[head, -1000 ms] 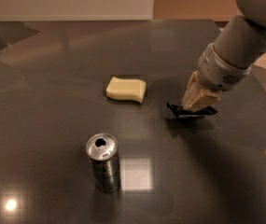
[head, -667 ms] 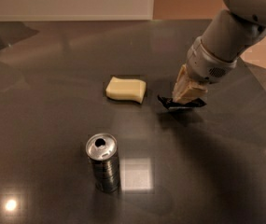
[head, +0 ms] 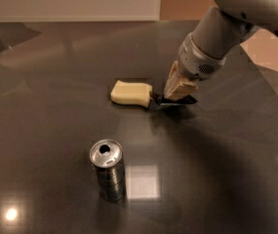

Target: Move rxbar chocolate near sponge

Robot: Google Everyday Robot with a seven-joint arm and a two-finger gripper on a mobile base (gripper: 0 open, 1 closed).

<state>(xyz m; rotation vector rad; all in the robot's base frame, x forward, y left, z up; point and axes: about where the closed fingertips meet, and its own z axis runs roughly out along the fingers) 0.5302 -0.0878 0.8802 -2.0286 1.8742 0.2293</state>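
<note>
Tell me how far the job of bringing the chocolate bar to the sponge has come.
Done: the rxbar chocolate is right beside the sponge. In hand: the gripper is letting go of the bar, jaws opening, low over the table. Left: finish releasing the bar and pull away.

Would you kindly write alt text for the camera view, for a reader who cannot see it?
The robot's gripper is releasing the black rxbar chocolate low over a dark glossy table, the bar's end close beside the pale yellow sponge. A silver can stands upright nearer the camera.
</note>
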